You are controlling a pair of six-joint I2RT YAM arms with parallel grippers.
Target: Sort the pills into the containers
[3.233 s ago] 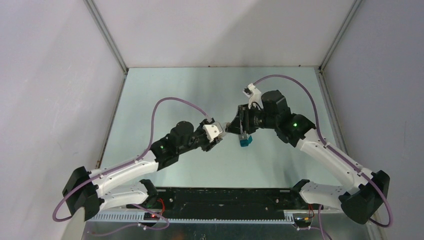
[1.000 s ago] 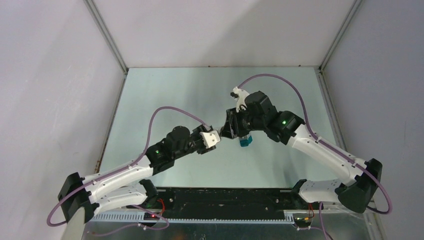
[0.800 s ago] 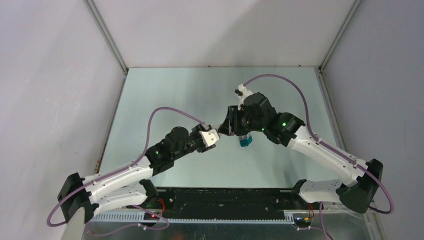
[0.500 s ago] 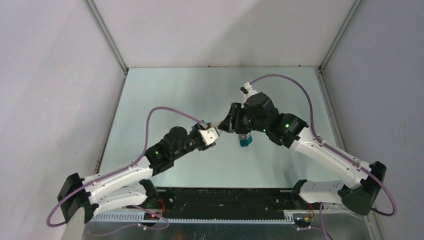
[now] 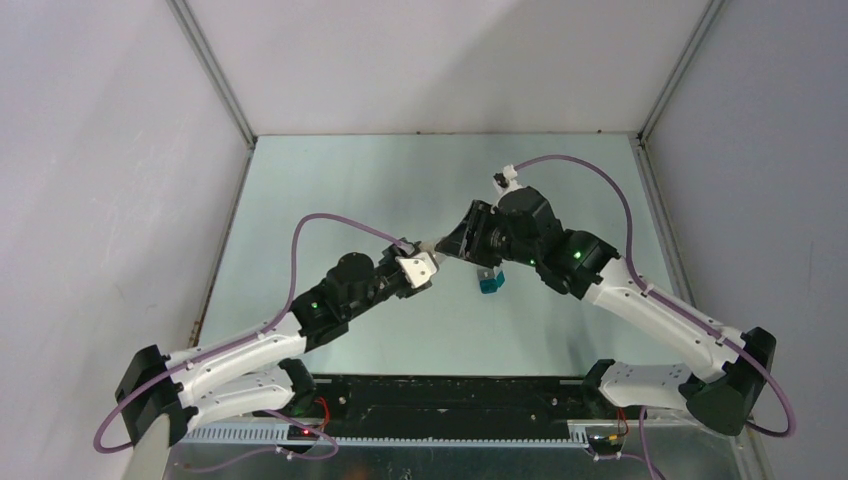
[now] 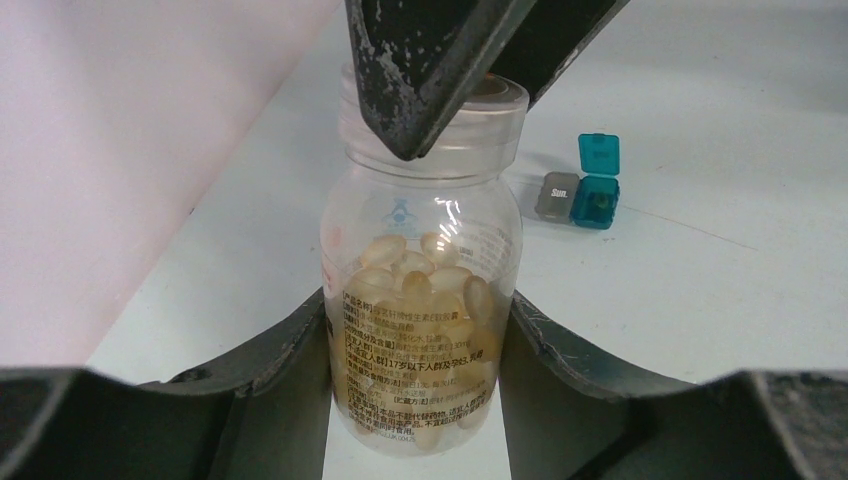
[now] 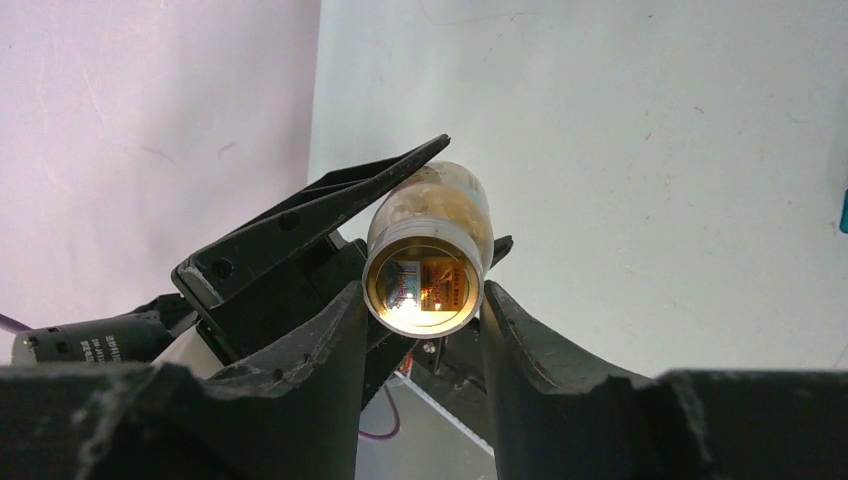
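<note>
While I squeeze both ends:
left pincer (image 6: 418, 305) grasps the clear plastic capsule bottle (image 6: 420, 245), right pincer (image 7: 420, 290) its neck.

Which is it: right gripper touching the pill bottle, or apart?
Touching. The left wrist view shows the right gripper clamped on the pill bottle at its neck.

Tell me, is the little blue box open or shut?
Open. In the left wrist view, the blue box has its lid flipped up.
</note>
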